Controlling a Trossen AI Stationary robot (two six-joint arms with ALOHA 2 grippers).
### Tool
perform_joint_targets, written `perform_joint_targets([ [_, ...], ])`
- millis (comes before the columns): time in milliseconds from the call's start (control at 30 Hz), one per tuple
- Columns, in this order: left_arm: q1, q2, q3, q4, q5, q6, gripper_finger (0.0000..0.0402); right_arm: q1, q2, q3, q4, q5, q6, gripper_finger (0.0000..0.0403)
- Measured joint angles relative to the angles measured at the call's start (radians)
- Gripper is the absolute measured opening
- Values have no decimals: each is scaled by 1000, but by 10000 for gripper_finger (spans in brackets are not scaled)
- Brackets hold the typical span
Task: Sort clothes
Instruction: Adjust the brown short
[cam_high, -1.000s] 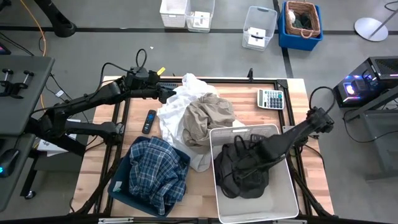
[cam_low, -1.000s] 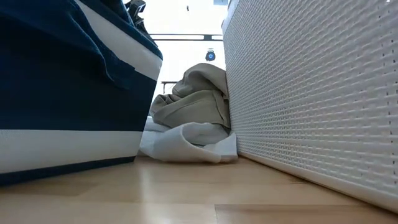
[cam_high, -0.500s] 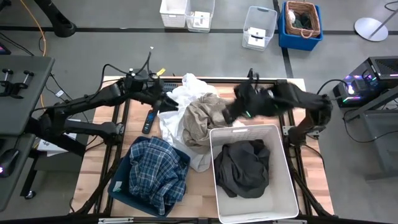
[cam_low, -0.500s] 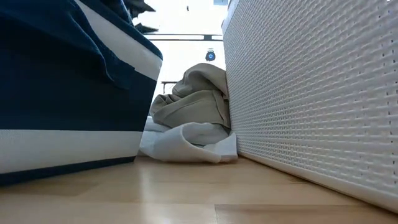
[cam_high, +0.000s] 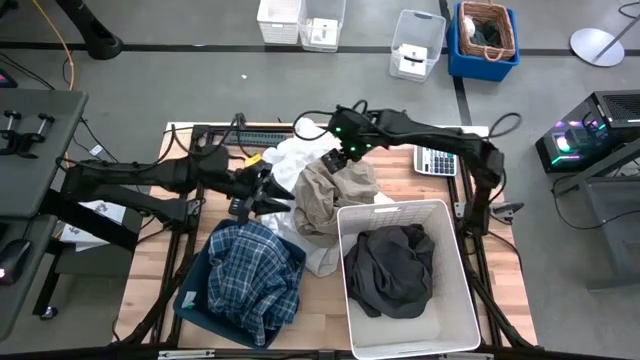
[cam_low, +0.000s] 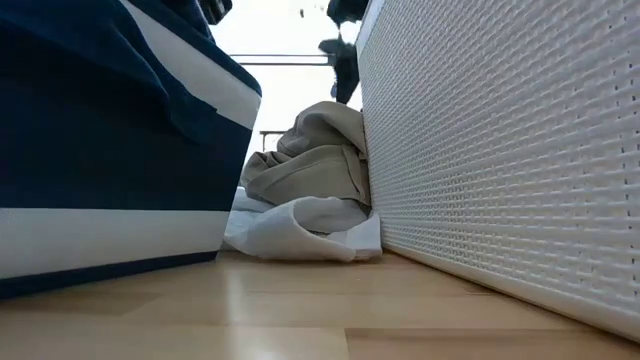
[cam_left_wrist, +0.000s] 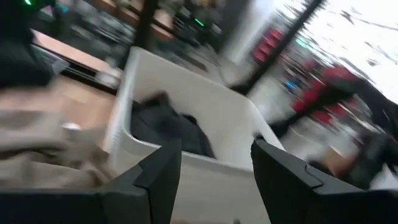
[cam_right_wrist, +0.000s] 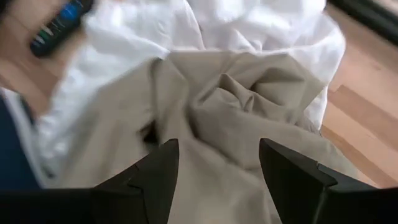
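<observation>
The right gripper (cam_high: 343, 152) hangs over the far edge of the beige khaki piece (cam_high: 330, 192), with its fingers (cam_right_wrist: 155, 180) spread apart and nothing between them. In the right wrist view the khaki folds fill the gap under the fingers, so the garment lies directly below this gripper. The khaki piece rests on top of the white piece (cam_high: 290, 160), in the middle of the wooden table (cam_high: 150, 275), and it touches the far wall of the white bin (cam_high: 455, 290).

The left gripper (cam_high: 262, 190) is just beside the near left edge of the same pile, also released and empty. I judge that the right arm is better placed for the khaki.

The dark grey-black piece (cam_high: 390, 270) already lies in the white bin, and the plaid shirt (cam_high: 255, 275) in the navy bin (cam_high: 188, 303). A remote control (cam_right_wrist: 59, 25) lies just beside the white cloth.
</observation>
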Motion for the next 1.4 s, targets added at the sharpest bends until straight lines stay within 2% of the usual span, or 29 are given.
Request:
perform_joint_targets([
  [167, -35, -49, 0, 4, -286, -54, 186, -28, 66, -8, 6, 5, -103, 218],
  [300, -36, -63, 0, 0, -399, -81, 186, -28, 73, -7, 11, 68, -162, 218],
  [500, -30, -63, 0, -3, -460, -59, 186, -27, 73, -7, -3, 70, -180, 218],
  [633, -9, -63, 0, -3, -466, -49, 186, -27, 107, -6, 9, 69, -164, 218],
  [867, 22, -63, 0, -3, -392, -7, 186, -14, 222, -6, 11, -35, -150, 213],
  [967, 35, -72, 0, -9, -348, 14, 186, 14, 241, -6, 16, -22, -179, 177],
  [1033, 44, -84, 0, -5, -329, 42, 186, 31, 242, -6, 15, -20, -193, 119],
  [1100, 53, -104, 0, -22, -328, 72, 186, 47, 231, -3, 3, -20, -210, 42],
  [1133, 60, -117, 0, -33, -327, 91, 186, 56, 219, 0, -4, -21, -219, 23],
  [1267, 102, -201, 0, -92, -348, 164, 186, 80, 142, 60, -43, -4, -214, 6],
  [1400, 149, -288, 0, -133, -409, 172, 186, 96, 41, 167, -57, 47, -215, 4],
])
